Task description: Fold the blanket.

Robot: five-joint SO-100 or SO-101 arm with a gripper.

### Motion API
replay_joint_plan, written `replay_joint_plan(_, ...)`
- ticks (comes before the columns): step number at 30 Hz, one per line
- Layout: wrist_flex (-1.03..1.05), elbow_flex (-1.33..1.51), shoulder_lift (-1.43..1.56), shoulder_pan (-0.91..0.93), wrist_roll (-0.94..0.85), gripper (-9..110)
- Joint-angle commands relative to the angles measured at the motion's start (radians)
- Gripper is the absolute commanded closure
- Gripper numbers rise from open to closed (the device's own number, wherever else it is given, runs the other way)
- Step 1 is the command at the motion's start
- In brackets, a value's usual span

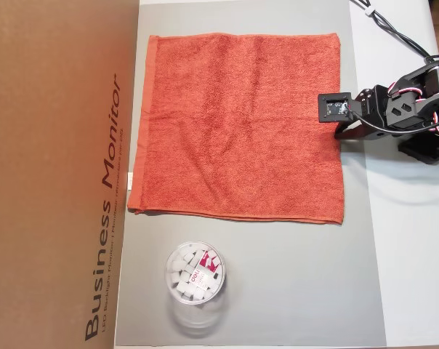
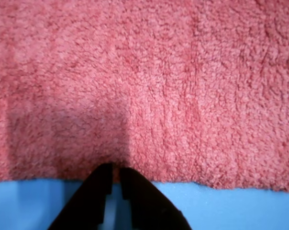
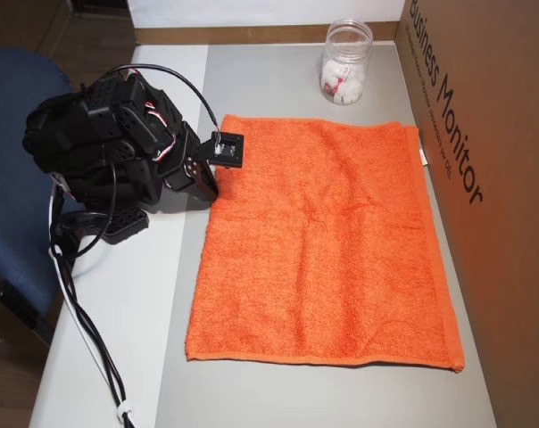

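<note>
in an overhead view i see the blanket (image 1: 238,123) flat and folded in half on the grey mat (image 1: 292,283), arm at its right edge. wrist view: my gripper (image 2: 115,173) nearly pressed together at the folded edge, pinching nothing. the other overhead view shows a plastic jar (image 3: 344,61) beyond the blanket.
</note>
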Motion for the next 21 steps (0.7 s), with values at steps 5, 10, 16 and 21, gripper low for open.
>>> replay_joint_plan(5, 0.003, 0.006, 0.005, 0.005, 0.003, 102)
replay_joint_plan(10, 0.003, 0.006, 0.005, 0.005, 0.003, 102)
replay_joint_plan(16, 0.003, 0.006, 0.005, 0.005, 0.003, 102)
replay_joint_plan(21, 0.003, 0.006, 0.005, -0.006, 0.003, 102)
